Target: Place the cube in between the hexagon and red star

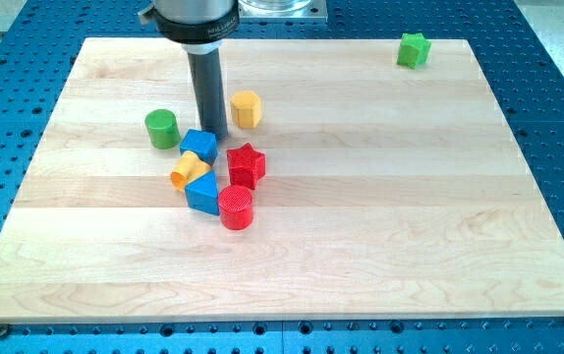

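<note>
No claw on this rig, so no open/closed state; my tip (pixel 211 134) touches the top edge of the blue cube (pixel 198 145). Yellow hexagon block (pixel 247 108) sits just up-right of my tip, red star block (pixel 246 164) down-right. Cube is left of their gap on the wooden bench (pixel 410 216); rightward push probably remains.

**Camera Arrangement: Single Fixed Overview**

One view is supplied. It looks down at a slant from in front of and above the wooden board (pixel 361 226), facing toward the arm's mount at the view's top. The board's far edge appears shorter than its near edge, confirming the oblique angle. The range is moderate: the whole board fits, with the blue perforated table (pixel 557 118) bordering it. My tip (pixel 210 136) lies left of centre, in the upper half.
</note>
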